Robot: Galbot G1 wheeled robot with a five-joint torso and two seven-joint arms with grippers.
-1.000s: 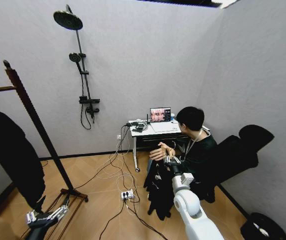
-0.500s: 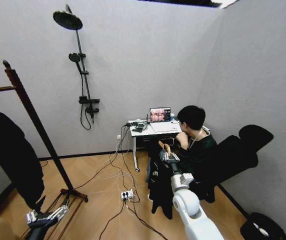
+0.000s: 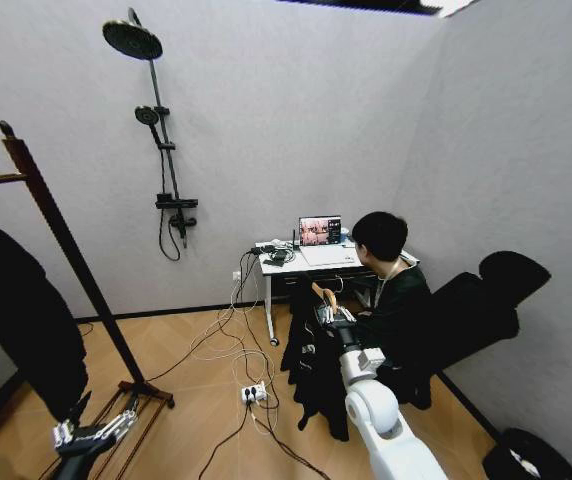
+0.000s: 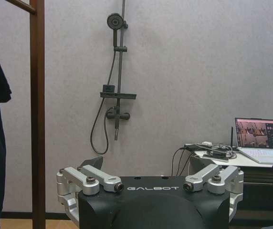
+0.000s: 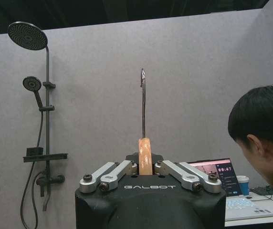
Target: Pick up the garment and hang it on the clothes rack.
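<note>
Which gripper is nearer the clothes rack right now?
Left. The left gripper is held level near the post of the clothes rack. The right gripper is far across the room near the desk, shut on the garment's wooden hanger.

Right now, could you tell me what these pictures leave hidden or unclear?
- Clothes rack, head view: rail cut off by the picture's edge.
- Garment, right wrist view: hidden below the right gripper; only the hanger shows.
</note>
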